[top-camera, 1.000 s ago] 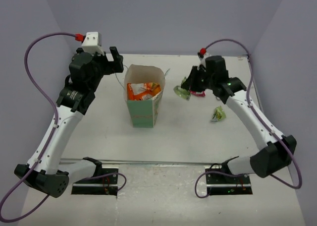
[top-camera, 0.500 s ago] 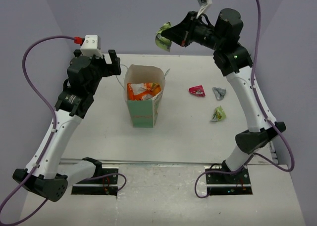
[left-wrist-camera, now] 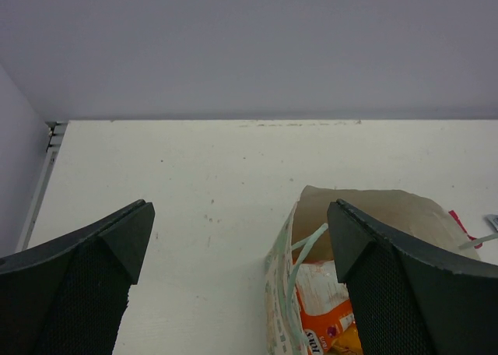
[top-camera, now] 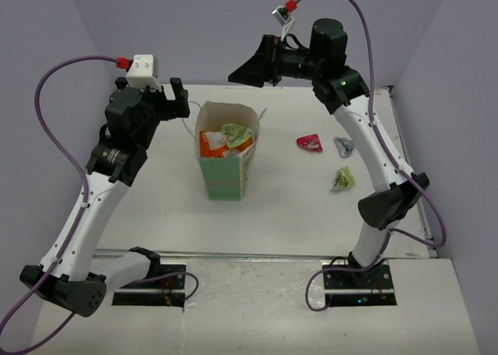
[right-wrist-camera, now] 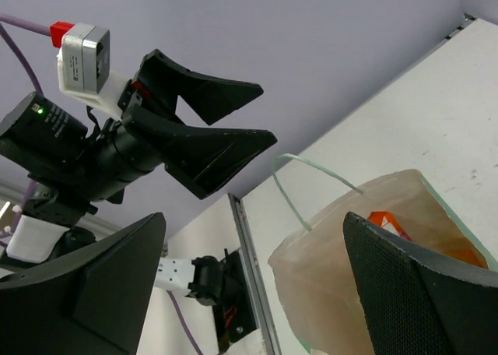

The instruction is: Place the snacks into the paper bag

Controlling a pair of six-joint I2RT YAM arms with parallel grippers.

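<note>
Right gripper (top-camera: 247,68): fingers spread wide, empty, raised above the paper bag (top-camera: 224,180). Left gripper (top-camera: 180,98): fingers likewise apart, empty, just left of the bag's rim. Green packet (top-camera: 232,130) atop orange pouches (top-camera: 208,143) inside the bag. Red-pink packet (top-camera: 309,143), grey packet (top-camera: 343,145) and second green packet (top-camera: 342,179) on the table (top-camera: 156,207), right of the bag.

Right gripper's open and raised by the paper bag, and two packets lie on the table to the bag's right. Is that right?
Not quite: three packets lie on the table, not two: a red-pink packet, a grey packet and a green packet. The top external view shows them. The right gripper is open and raised by the paper bag.
</note>
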